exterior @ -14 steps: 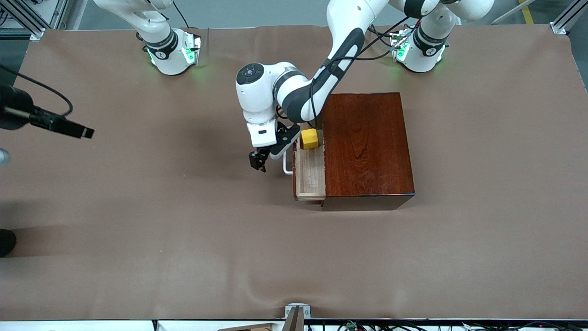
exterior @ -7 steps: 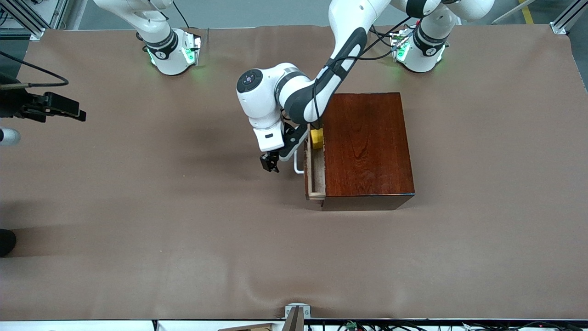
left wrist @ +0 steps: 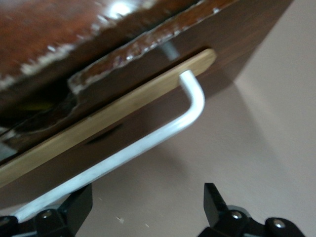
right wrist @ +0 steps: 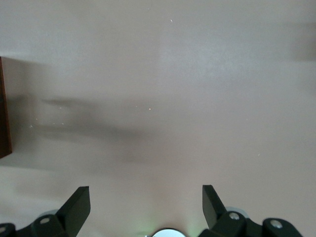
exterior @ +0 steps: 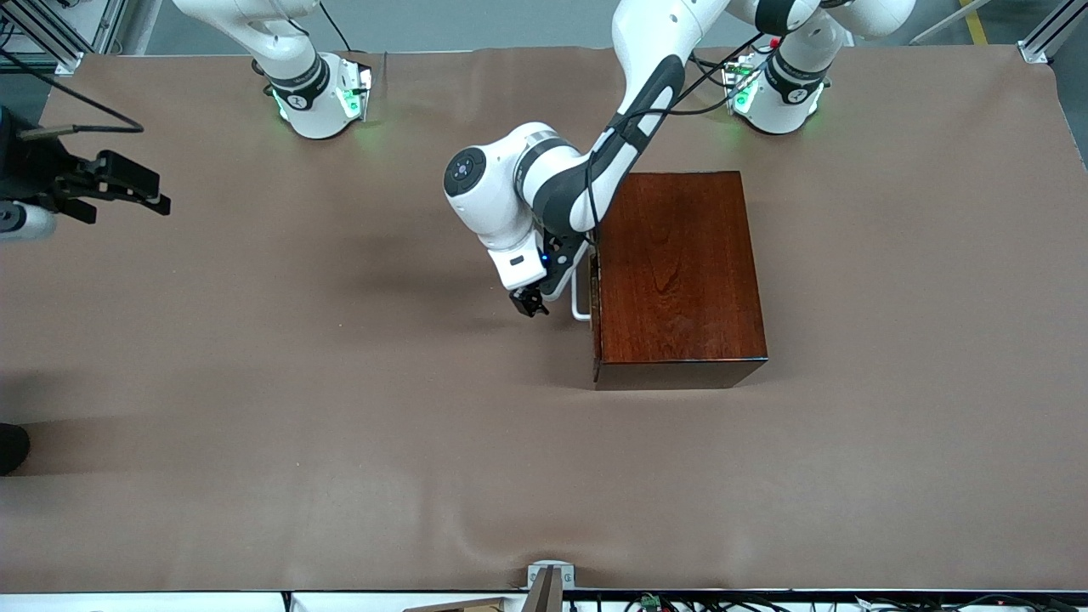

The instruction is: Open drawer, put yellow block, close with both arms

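My left claw (exterior: 530, 304) spread, grasping nothing, beside white handle (exterior: 581, 293), pressing drawer (left wrist: 106, 116) nearly flush into wooden box (exterior: 677, 268). Yellow block unseen (presumably inside). My right claw (exterior: 136, 191) spread, waiting at right arm's end of table (exterior: 340, 425).

Brown table cover (exterior: 340, 442), matte, spread across the whole worktop. Shallow wrinkles (exterior: 476, 537) in it close to the edge nearest the front camera, a faint fold along the edge farthest from it.

Small grey metal bracket (exterior: 550, 575) clamped at the middle of the near edge. Pale wooden piece (exterior: 472, 605) just beside it, partly cut off.

White strip (exterior: 144, 602) below the near edge; tangle of dark cables (exterior: 680, 603) along it toward the left arm's end.

Aluminium frame posts at the two corners farthest from the camera (exterior: 1047, 36) (exterior: 42, 34).

Yellow floor stripe (exterior: 976, 21) past the table, at the left arm's end.

Dark rounded object (exterior: 10, 448) at the right arm's end, mostly out of frame; kind cannot be told.
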